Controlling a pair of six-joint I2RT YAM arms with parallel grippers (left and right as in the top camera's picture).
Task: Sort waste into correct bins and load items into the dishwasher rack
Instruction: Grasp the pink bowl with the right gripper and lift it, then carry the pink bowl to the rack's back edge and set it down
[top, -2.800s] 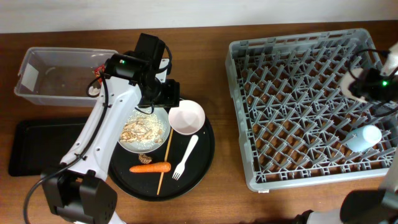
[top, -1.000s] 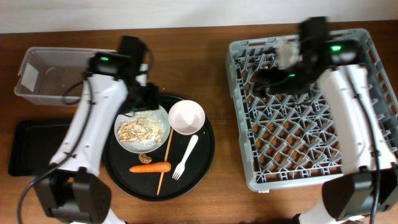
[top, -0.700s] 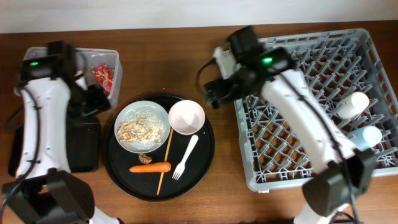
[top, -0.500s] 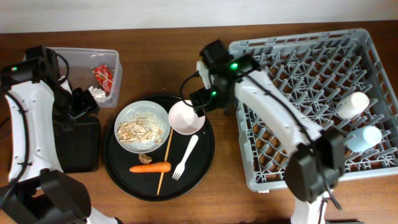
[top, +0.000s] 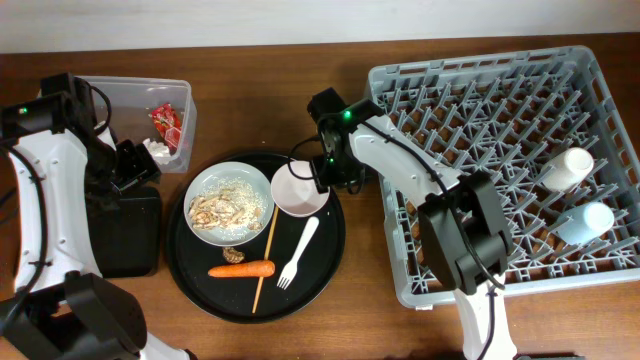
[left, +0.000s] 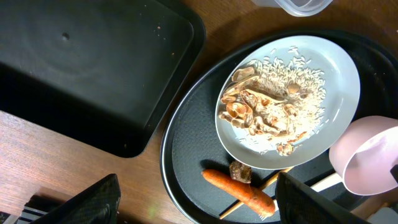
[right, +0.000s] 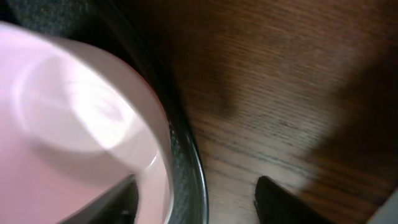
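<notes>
The white bowl (top: 296, 192) is being straddled at its rim by the right gripper (top: 324, 178), its fingers being held apart, not clamped. The bowl is being carried on the round black tray (top: 320, 265). The left gripper (left: 196, 180) is being held wide apart, empty.

White bowl (top: 298, 192) upright, just beside plate (top: 205, 183) w/ rice (top: 238, 192).

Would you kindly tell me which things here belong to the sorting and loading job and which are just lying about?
Job: plate, rice, bowl, fork, wooden stick, carrot, brown scrap, red wrapper, tissue, clear tub, flat black tray, rack, blue cup, white cup.
Lying about: round black tray, table.
</notes>
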